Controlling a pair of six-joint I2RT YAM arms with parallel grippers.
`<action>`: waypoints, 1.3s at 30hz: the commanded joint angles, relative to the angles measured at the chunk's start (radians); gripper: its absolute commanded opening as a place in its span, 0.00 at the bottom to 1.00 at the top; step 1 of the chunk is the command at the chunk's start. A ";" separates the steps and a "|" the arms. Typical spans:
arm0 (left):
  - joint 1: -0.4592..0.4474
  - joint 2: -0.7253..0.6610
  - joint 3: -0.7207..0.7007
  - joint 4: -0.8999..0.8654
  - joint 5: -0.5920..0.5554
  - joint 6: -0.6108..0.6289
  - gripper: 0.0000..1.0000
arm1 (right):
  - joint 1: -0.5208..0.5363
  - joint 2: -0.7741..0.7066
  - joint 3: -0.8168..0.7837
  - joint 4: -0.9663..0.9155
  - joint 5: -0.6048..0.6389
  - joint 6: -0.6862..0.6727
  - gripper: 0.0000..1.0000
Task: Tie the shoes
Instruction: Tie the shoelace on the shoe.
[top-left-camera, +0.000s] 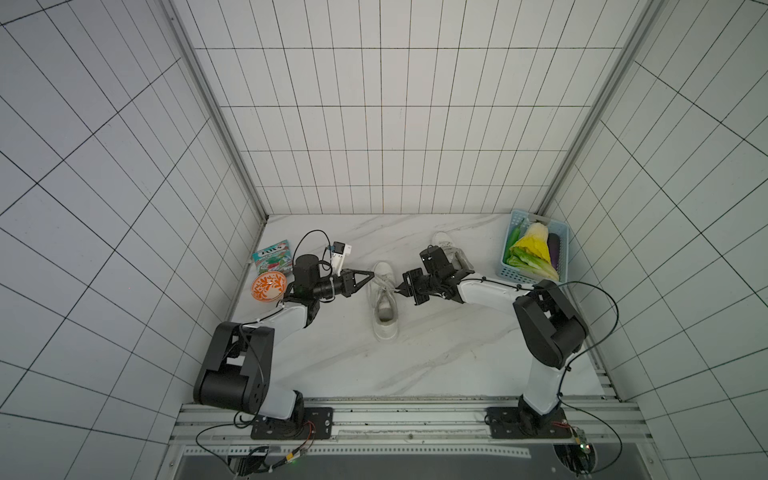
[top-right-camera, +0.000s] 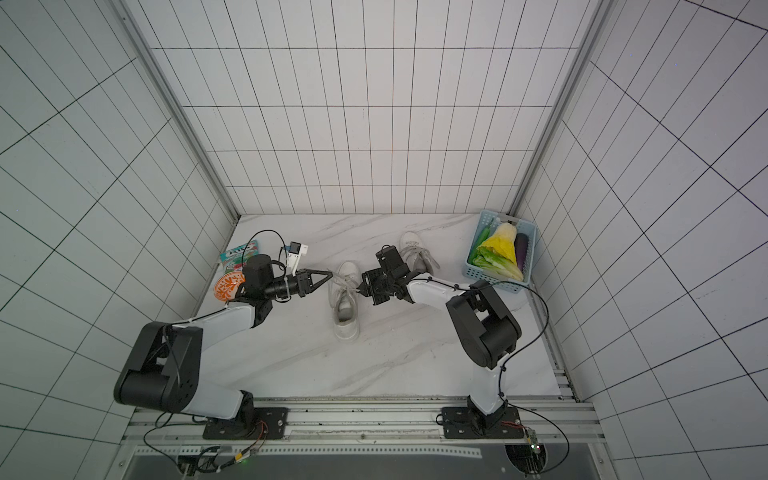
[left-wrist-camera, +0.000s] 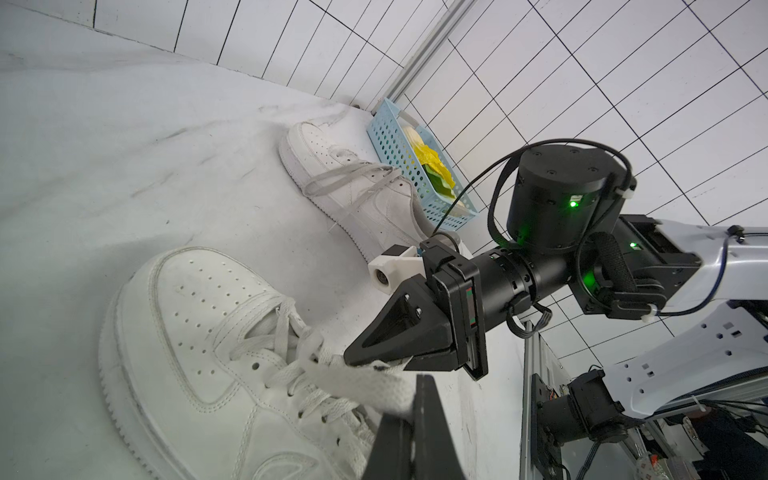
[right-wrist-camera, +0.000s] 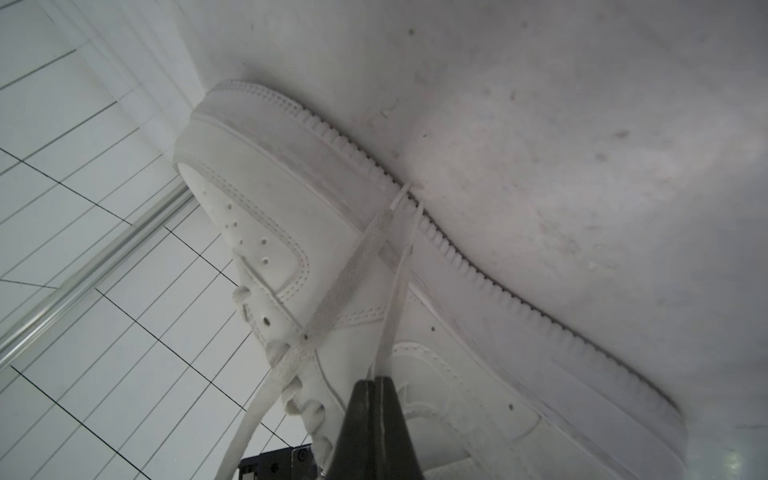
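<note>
Right claw is pinching one lace, left claw is pinching other lace; both should be pulling apart evenly w/o lifting shoe.

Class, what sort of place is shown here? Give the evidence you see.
Likely a robot lab test cell, not a home: gridded wall panels, two arms bolted to a rail, and props like a shoe and basket on a table.
</note>
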 joint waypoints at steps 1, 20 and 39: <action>0.007 -0.006 -0.012 0.041 0.013 -0.008 0.00 | -0.011 -0.037 -0.045 0.042 0.002 0.005 0.00; 0.048 -0.052 -0.071 0.103 -0.029 -0.049 0.00 | -0.076 -0.155 -0.158 0.031 0.018 -0.072 0.01; 0.036 0.022 -0.097 0.176 -0.014 -0.084 0.00 | -0.078 -0.147 -0.127 -0.050 0.006 -0.188 0.28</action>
